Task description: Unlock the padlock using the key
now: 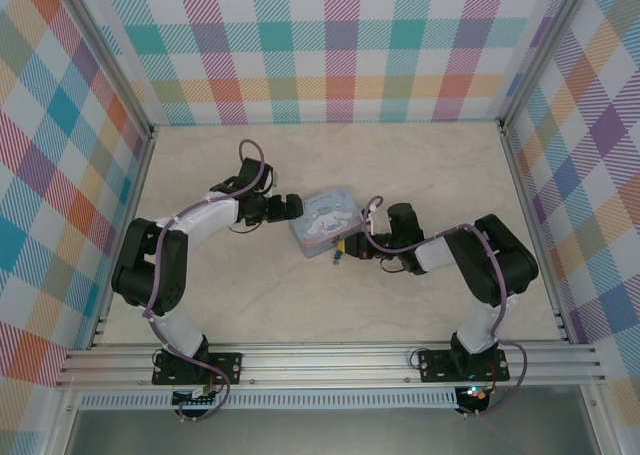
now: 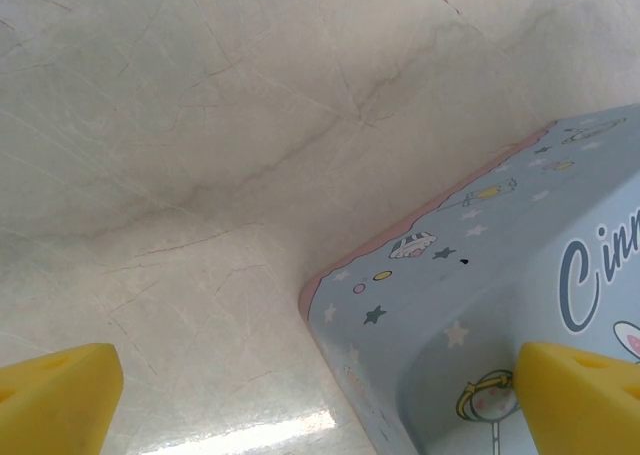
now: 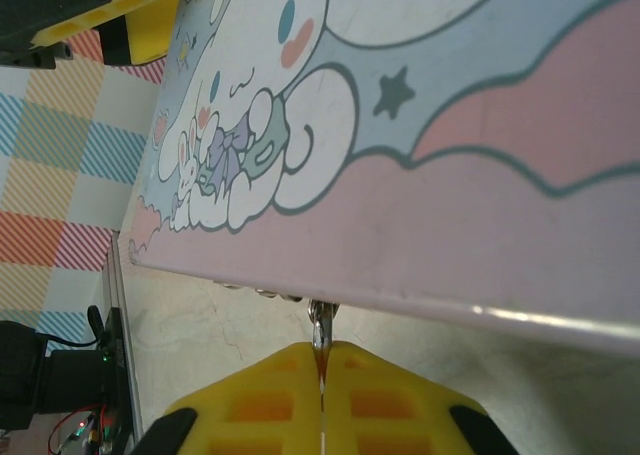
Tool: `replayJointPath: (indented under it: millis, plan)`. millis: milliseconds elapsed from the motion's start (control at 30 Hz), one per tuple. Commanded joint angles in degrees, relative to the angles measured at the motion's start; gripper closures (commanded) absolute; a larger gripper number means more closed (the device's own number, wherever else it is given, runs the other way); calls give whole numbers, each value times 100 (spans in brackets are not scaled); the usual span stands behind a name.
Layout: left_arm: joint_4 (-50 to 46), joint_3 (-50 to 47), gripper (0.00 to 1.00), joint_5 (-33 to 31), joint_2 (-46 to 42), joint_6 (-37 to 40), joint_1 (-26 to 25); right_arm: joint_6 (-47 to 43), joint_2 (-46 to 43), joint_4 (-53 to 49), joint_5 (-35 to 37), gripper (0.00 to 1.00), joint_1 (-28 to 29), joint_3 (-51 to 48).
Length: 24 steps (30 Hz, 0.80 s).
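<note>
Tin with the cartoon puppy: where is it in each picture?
Top external: the tin sits in the middle of the table.
Left wrist: lower right, one blue corner with stars.
Right wrist: across the top, puppy lid facing us, above the right hand pinching the key.
Shared landmark: the pale marbled table under the tin.

Right gripper (image 3: pixel 322 360): my yellow fingers (image 3: pixel 260 400) are pressed flat together. A thin metal sliver, the key (image 3: pixel 321 327), is pinched at the tips and points up. Its end meets the lower edge of the tin (image 3: pixel 420 175), cartoon-character lid facing me. Pale table (image 3: pixel 220 345) beneath. Plaid wall (image 3: pixel 70 175) at left. Left gripper's yellow finger (image 3: pixel 110 5) sits by the tin's far corner.
</note>
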Motion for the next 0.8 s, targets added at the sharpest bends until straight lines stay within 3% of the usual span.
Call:
replayJointPath:
  millis: [0, 767]
  plan:
    - [-172, -215, 0, -135, -135, 36, 32, -139, -124, 97, 13, 97, -33, -10]
    - [188, -1037, 0, -130, -505, -261, -24, 612, -740, 721, 796, 100, -196, -519]
